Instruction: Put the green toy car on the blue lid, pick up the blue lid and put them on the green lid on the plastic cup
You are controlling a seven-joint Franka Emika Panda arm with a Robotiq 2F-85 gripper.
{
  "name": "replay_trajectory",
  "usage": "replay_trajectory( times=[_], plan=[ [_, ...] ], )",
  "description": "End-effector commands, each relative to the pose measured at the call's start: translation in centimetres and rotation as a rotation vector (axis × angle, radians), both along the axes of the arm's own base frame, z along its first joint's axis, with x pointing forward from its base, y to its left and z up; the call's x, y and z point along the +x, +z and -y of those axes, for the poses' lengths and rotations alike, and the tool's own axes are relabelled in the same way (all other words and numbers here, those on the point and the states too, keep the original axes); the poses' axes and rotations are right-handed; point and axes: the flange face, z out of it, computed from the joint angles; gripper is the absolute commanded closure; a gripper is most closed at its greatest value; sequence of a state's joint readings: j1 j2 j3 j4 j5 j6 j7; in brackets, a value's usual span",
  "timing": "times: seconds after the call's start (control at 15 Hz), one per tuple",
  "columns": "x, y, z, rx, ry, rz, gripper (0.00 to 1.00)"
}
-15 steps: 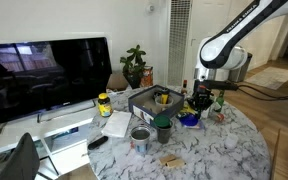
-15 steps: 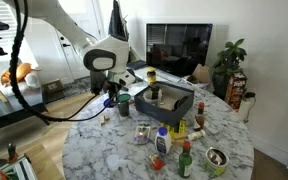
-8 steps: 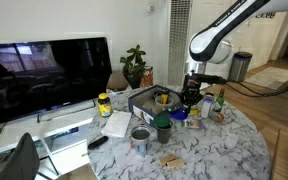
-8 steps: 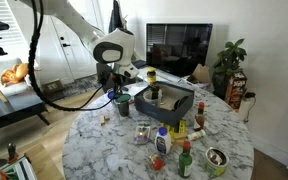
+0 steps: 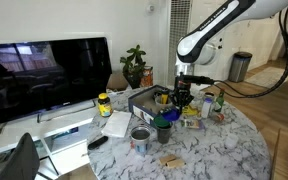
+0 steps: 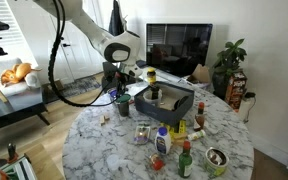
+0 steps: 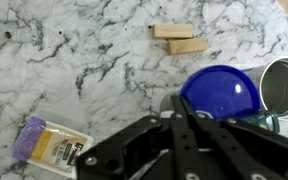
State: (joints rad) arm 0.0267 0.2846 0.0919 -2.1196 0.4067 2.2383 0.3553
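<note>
Wrist view has the close-up: the gripper (image 7: 180, 108) is pinched on the near rim of the blue lid (image 7: 222, 92). The lid is held flat, face to the lens, and being round has no long axis. It sits just beside the silver can (image 7: 284, 85), above the marble table (image 7: 84, 70). Only an exterior view shows the plastic cup (image 5: 163, 129) upright, wearing its green lid (image 5: 163, 120).

In my wrist view, the lid (image 7: 221, 92) is just left of the can (image 7: 284, 85), two wooden blocks (image 7: 179, 38) farther off, a packet (image 7: 52, 145) near left.
</note>
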Motion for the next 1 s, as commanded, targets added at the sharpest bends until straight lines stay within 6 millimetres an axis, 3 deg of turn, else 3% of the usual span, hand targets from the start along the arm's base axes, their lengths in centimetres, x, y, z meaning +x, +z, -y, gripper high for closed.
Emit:
replay_trajectory(
  times=[0.0,0.93],
  plan=[
    [1.7,-1.1,-0.7,-0.035,0.004,-0.026,1.00],
    [4.8,-3.4,-1.4,-0.064,-0.011,-0.025,1.00]
  ],
)
